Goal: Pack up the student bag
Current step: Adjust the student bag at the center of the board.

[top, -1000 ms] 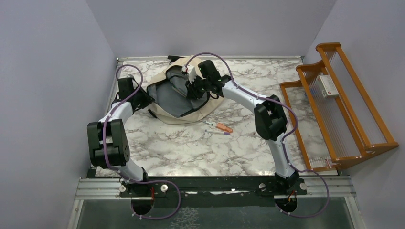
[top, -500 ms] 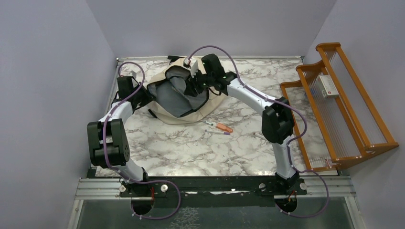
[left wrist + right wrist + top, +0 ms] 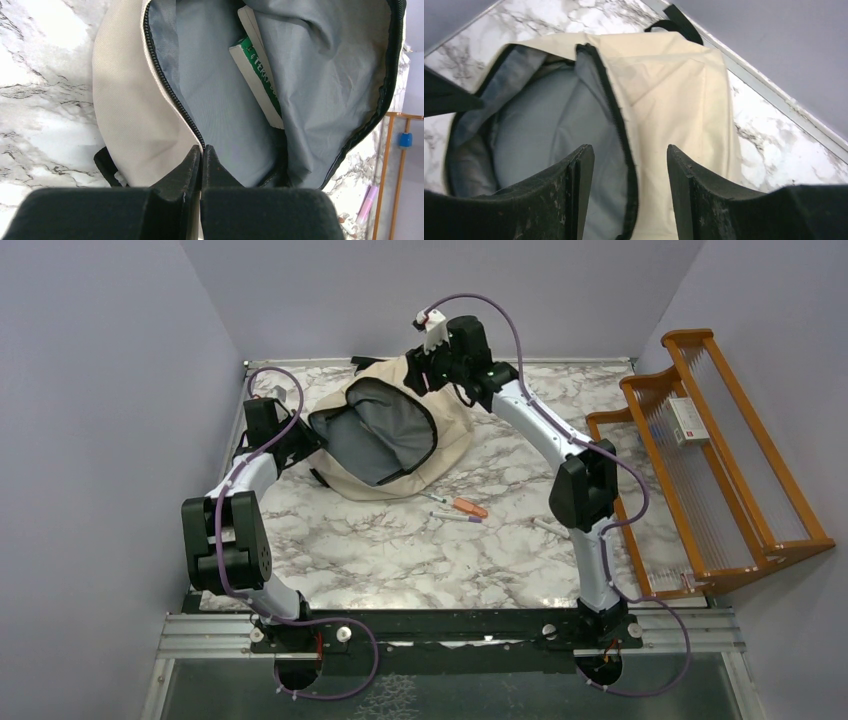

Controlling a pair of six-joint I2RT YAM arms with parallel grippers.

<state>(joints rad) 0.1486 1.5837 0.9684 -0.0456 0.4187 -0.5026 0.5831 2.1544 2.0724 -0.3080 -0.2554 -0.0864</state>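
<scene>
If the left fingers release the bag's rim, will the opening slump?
Likely slumps: the student bag is soft, creased fabric, its grey lining in folds. Probably light, with only a green-and-white booklet visible inside, so pushing may slide it.

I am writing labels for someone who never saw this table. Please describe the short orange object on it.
Find the beige student bag lying open at the far side of the marble table. Just on its near side lie a few small pens. The orange object lies beside two thin pale ones and is the only thick, orange one.
</scene>
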